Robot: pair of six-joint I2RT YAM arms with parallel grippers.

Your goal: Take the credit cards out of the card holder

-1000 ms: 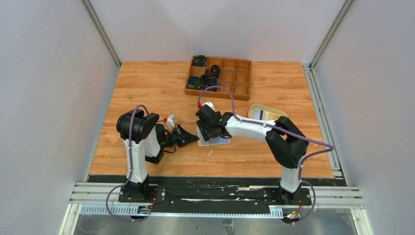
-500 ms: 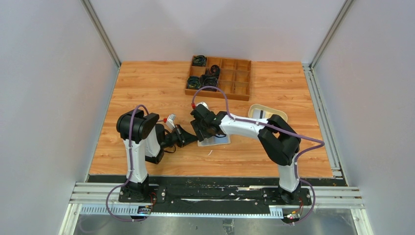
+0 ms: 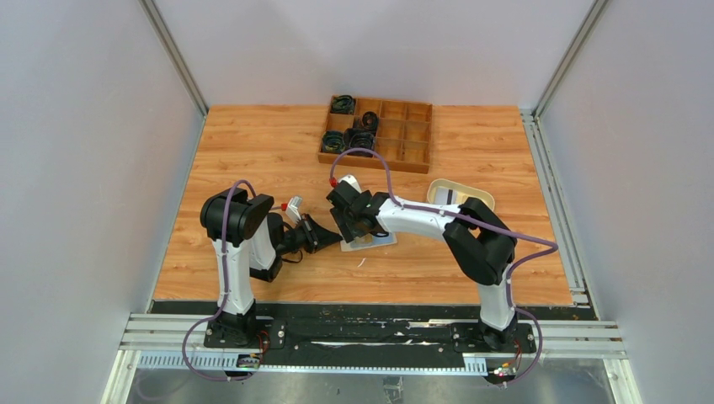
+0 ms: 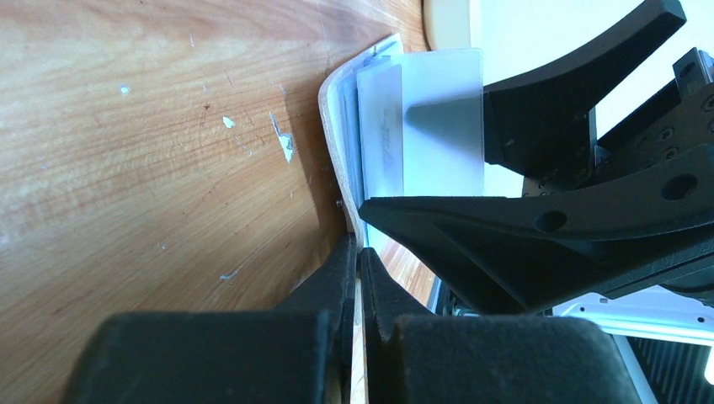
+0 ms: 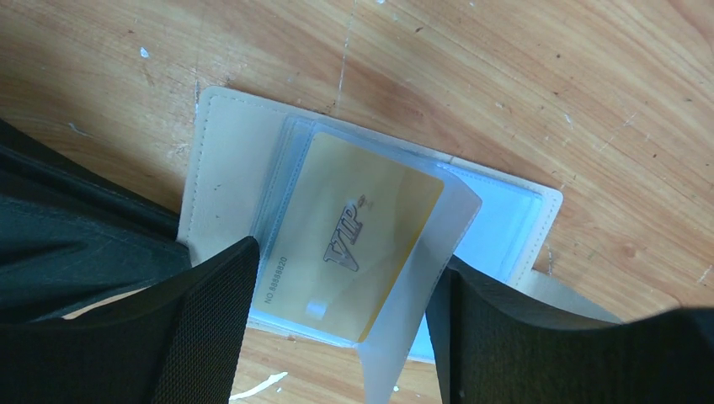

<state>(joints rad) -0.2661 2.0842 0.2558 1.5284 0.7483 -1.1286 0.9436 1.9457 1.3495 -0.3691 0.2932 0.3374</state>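
Two arms meet over the card holder [image 3: 373, 242], which lies open and flat on the counter [image 3: 253, 151] between them. The left arm [image 3: 236, 220] reaches in low from the side, and the left jaws are pressed together on the holder's near edge. They appear to pinch that flap so the wallet cannot slide or fold shut while a card is drawn. The right arm [image 3: 421, 220] hangs above it, and the right jaws are spread, one finger on each side of the yellow card [image 5: 354, 227]. That card sits in a clear sleeve [image 5: 461, 202] fanned up from the pale inside, and the wide stance suits a grip across the card's breadth. The other sleeves look empty in the left wrist view. Cards already lie in the tray at the right, so a later pull is probably in hand; the slick sleeve may lift along with the card
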